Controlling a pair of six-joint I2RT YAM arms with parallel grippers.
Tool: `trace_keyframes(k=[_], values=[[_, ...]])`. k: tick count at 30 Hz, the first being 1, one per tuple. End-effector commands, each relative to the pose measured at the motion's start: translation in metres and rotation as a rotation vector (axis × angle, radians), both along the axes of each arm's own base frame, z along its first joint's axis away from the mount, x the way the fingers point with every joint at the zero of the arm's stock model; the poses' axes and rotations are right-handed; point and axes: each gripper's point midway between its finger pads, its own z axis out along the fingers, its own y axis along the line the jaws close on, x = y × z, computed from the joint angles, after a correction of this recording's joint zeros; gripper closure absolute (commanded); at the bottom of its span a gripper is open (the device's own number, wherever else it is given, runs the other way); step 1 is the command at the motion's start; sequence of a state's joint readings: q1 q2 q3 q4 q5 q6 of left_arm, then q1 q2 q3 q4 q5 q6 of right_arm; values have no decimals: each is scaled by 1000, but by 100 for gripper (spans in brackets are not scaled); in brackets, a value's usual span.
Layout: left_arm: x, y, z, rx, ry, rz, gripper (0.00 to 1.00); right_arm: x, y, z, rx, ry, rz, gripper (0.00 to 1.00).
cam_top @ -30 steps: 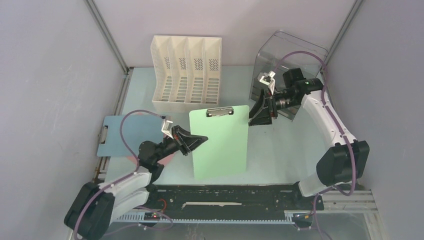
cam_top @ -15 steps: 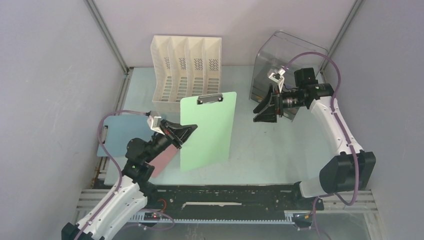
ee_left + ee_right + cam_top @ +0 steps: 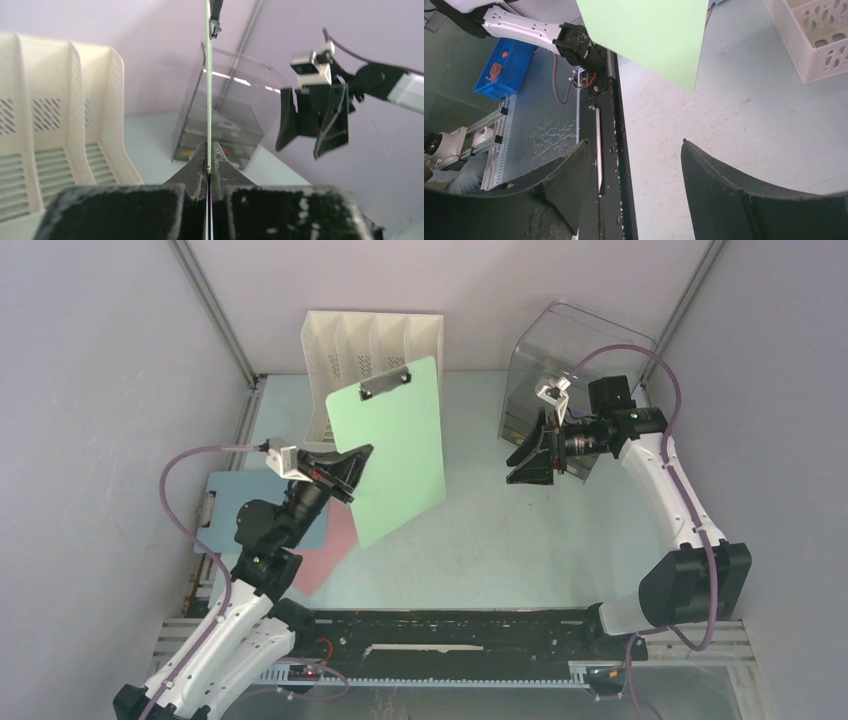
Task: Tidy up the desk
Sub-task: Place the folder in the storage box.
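Observation:
My left gripper [image 3: 352, 465] is shut on the left edge of a green clipboard [image 3: 397, 448] and holds it tilted in the air, its metal clip [image 3: 385, 382] up in front of the white file rack [image 3: 372, 345]. In the left wrist view the clipboard [image 3: 207, 75] shows edge-on, pinched between the left gripper [image 3: 208, 156] jaws. My right gripper [image 3: 527, 457] hovers open over the right part of the desk [image 3: 520, 530], beside the clear box [image 3: 575, 360]; nothing sits between its fingers [image 3: 719, 180]. The clipboard [image 3: 649, 35] also shows at the top of the right wrist view.
A blue clipboard [image 3: 222, 510] and a pink sheet [image 3: 325, 555] lie flat on the desk's left side, under the left arm. The white file rack with several slots stands at the back. A black rail [image 3: 450, 630] runs along the near edge.
The left gripper lifted the green clipboard off the desk and carried it back and left, tilting it up toward the file rack. The right gripper stayed near the clear box.

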State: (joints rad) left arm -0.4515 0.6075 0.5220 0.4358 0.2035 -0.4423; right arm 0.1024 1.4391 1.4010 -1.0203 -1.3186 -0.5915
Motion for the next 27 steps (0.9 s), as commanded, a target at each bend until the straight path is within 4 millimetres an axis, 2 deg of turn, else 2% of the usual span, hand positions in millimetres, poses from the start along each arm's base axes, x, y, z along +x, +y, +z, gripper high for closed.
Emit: trace_keyframes(k=[1,7,12,27], values=[[14,22,59,-69,-146,138,100,-2,0,5,16,-12,5,26],[38,28,93,-88,-211,227,100,-2,0,4,14,-9,4,26],[65,34,107,-73,-226,319,100,-3,0,5,15,-15,5,26],[160,17,99,24,-221,436,100,-6,1,10,26,-28,11,26]])
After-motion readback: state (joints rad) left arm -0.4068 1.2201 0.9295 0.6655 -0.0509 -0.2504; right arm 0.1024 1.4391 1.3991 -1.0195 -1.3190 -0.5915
